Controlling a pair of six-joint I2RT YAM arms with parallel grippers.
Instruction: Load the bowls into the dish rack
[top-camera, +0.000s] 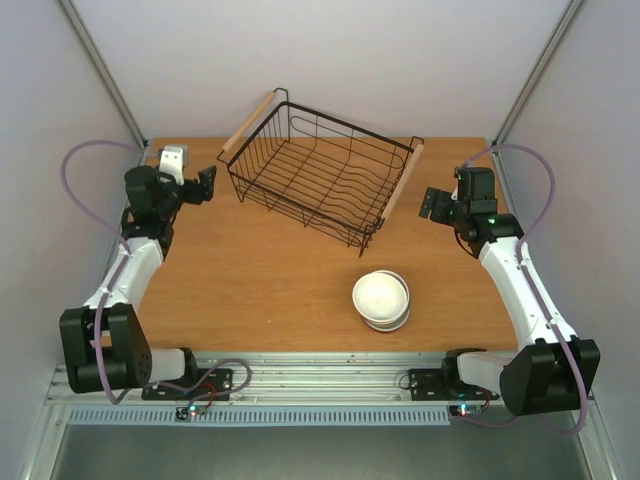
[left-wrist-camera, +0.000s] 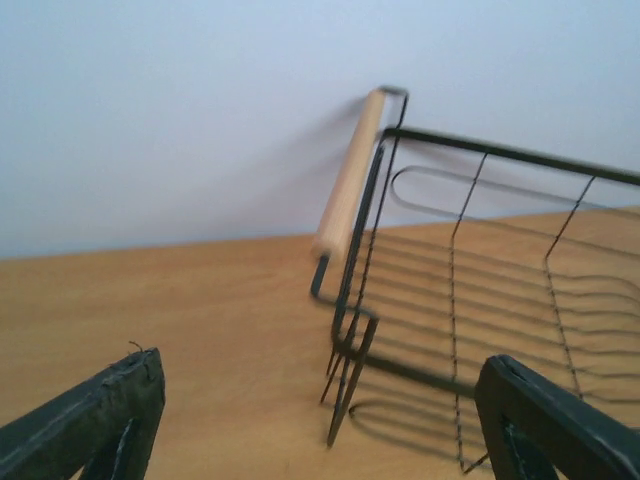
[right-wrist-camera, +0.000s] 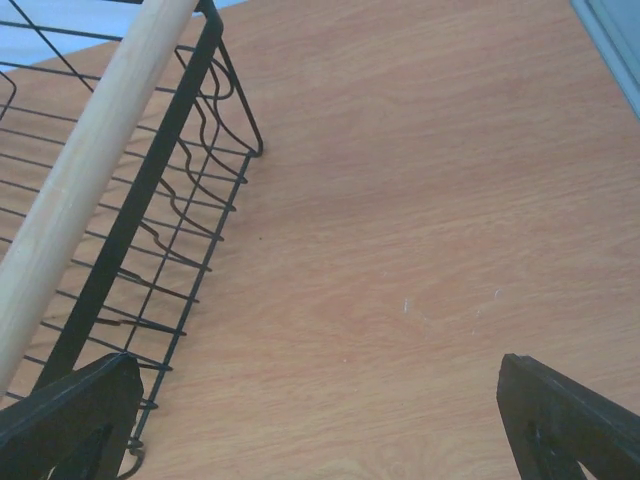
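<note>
1. Your left end effector hangs at the far left of the desk, with its jaws spread wide and nothing between them. Its wrist view looks past both fingers at the dish rack's left wooden handle, near but not touching.
2. Your right end effector mirrors it at the far right, also fully spread and holding nothing. Its wrist view shows the right wooden handle and bare desk between the fingers.
3. You will find the dish rack at the far middle of the desk, turned at an angle, between the two end effectors. No bowl shows on its wires in any view.
4. You have the bowls nested in one stack on the near side, a little right of centre and just in front of the rack's near right corner. A pale bowl is on top. You cannot count the ones beneath it from the overhead view.
5. My reading is that the task has not started, as nothing is loaded and neither arm is near the stack.
6. What is left for you is everything. Each bowl has to be lifted off the stack, carried to the far side and set in the rack. The right arm looks closer to the stack.
</note>
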